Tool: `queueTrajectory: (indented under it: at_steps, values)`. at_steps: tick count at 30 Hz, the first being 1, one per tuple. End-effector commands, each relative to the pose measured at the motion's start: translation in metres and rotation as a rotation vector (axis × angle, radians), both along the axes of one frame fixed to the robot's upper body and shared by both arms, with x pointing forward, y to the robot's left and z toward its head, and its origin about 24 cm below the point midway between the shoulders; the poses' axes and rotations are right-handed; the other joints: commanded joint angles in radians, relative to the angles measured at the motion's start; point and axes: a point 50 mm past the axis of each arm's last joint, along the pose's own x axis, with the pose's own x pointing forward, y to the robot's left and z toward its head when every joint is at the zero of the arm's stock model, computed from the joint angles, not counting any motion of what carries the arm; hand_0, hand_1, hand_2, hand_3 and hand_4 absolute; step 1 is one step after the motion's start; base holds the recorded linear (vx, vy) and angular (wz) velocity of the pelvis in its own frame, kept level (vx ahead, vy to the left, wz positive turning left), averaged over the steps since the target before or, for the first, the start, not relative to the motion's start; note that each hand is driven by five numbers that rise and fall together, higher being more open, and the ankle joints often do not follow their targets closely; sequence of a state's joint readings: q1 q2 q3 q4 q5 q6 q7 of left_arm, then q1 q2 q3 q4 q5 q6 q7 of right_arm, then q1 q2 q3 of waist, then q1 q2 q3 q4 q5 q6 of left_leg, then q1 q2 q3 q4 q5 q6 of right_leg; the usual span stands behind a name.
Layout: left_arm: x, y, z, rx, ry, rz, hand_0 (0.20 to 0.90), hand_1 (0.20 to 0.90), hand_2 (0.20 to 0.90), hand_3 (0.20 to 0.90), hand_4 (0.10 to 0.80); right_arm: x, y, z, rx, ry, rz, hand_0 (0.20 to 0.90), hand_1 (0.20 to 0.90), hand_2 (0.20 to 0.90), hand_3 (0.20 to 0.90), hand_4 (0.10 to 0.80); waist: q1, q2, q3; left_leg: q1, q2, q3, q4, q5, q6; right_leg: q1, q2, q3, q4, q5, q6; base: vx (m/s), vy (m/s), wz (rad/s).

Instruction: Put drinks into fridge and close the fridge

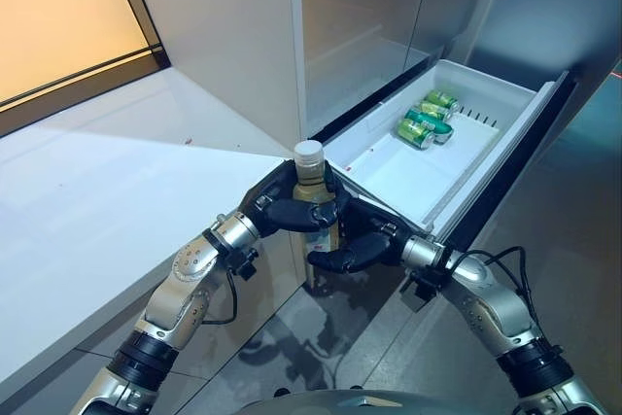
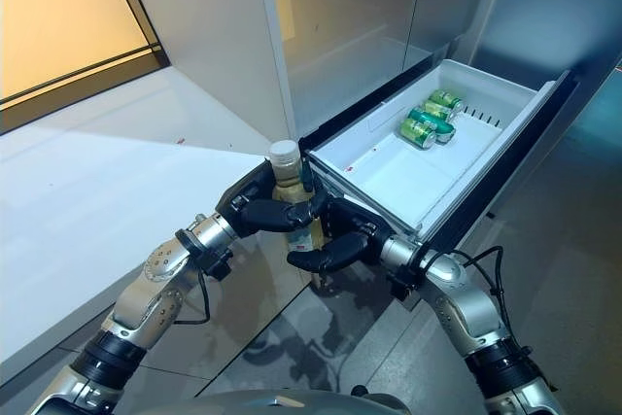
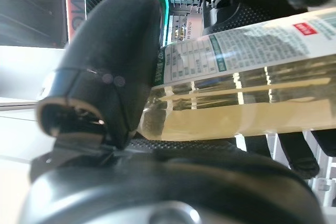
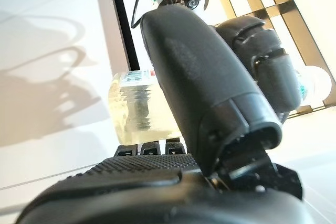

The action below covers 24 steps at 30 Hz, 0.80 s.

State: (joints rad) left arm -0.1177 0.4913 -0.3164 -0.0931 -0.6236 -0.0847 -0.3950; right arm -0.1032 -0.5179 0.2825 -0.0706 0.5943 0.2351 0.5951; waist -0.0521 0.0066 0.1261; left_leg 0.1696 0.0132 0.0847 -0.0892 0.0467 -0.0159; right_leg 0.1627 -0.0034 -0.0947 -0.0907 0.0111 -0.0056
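A clear bottle point(image 1: 313, 185) of pale yellow drink with a white cap stands upright in the air, just left of the open fridge drawer point(image 1: 398, 180). My left hand point(image 1: 290, 213) is curled round its upper half. My right hand point(image 1: 352, 252) is open at its lower half from the right. The bottle shows in the left wrist view point(image 3: 252, 103) between thumb point(image 3: 110, 77) and fingers, and in the right wrist view point(image 4: 131, 114) behind the thumb point(image 4: 205, 77). Green cans point(image 1: 426, 121) lie at the back of the white drawer.
A white counter point(image 1: 87, 201) runs along the left. The fridge's tall grey body point(image 1: 360, 17) stands behind the drawer. The drawer's dark front panel point(image 1: 515, 162) juts out to the right. Grey floor point(image 1: 564, 230) lies below and to the right.
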Motion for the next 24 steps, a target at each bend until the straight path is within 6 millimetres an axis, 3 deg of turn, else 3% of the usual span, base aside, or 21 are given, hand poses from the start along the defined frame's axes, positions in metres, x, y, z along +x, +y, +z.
queueTrajectory:
  at_steps: [1, 6, 10, 11, 12, 13, 24]
  values:
    - [0.025, -0.015, 0.059, -0.065, -0.273, -0.039, 0.300, 0.300, 0.300, 0.200, 0.100, 0.007, 0.033, 0.072, 0.237, -0.253, 0.217, 0.900, 0.900, 0.900, 0.900, 0.800, 0.003, -0.024, -0.055, 0.002, -0.034, 0.009, 0.012, -0.091, 0.038, -0.031, -0.005, -0.019, 0.081, -0.055, 0.067, 0.000, 0.000, 0.00]
    - [0.027, -0.024, 0.054, -0.040, -0.251, -0.082, 0.300, 0.300, 0.300, 0.200, 0.100, 0.003, 0.046, 0.072, 0.251, -0.196, 0.306, 0.900, 0.900, 0.900, 0.900, 0.800, 0.002, -0.028, -0.055, 0.000, -0.035, 0.011, 0.014, -0.090, 0.037, -0.031, -0.005, -0.017, 0.077, -0.053, 0.068, 0.000, 0.000, 0.00]
    - [0.021, -0.033, 0.059, -0.143, -0.256, -0.222, 0.300, 0.300, 0.300, 0.200, 0.100, 0.001, 0.055, 0.069, 0.269, -0.109, 0.342, 0.900, 0.900, 0.900, 0.900, 0.800, 0.000, -0.029, -0.058, 0.001, -0.033, 0.013, 0.010, -0.089, 0.037, -0.031, -0.005, -0.015, 0.071, -0.049, 0.069, 0.000, 0.000, 0.00]
    - [0.019, -0.035, 0.060, -0.164, -0.259, -0.250, 0.300, 0.300, 0.300, 0.200, 0.100, 0.000, 0.057, 0.067, 0.278, -0.087, 0.350, 0.832, 0.832, 0.832, 0.820, 0.720, 0.000, -0.028, -0.058, 0.001, -0.033, 0.013, 0.009, -0.090, 0.037, -0.031, -0.005, -0.015, 0.071, -0.048, 0.068, 0.000, 0.000, 0.00]
    - [0.014, -0.039, 0.063, -0.196, -0.273, -0.309, 0.300, 0.300, 0.300, 0.200, 0.100, -0.003, 0.061, 0.062, 0.302, -0.023, 0.366, 0.712, 0.712, 0.712, 0.680, 0.580, -0.001, -0.028, -0.059, 0.001, -0.033, 0.012, 0.008, -0.089, 0.036, -0.032, -0.004, -0.014, 0.070, -0.048, 0.068, 0.000, 0.000, 0.00]
    - [0.011, -0.043, 0.064, -0.219, -0.276, -0.361, 0.300, 0.300, 0.300, 0.200, 0.100, -0.005, 0.064, 0.058, 0.324, 0.022, 0.383, 0.312, 0.312, 0.312, 0.214, 0.114, -0.002, -0.028, -0.059, 0.002, -0.032, 0.013, 0.007, -0.089, 0.036, -0.031, -0.004, -0.013, 0.071, -0.048, 0.068, 0.000, 0.000, 0.00]
    - [-0.001, -0.062, 0.067, -0.301, -0.247, -0.565, 0.300, 0.300, 0.300, 0.200, 0.100, -0.031, 0.090, 0.037, 0.467, 0.379, 0.499, 0.300, 0.300, 0.300, 0.200, 0.100, -0.010, -0.027, -0.059, 0.005, -0.035, 0.004, 0.003, -0.088, 0.040, -0.032, -0.001, -0.005, 0.072, -0.046, 0.067, 0.000, 0.000, 0.00]
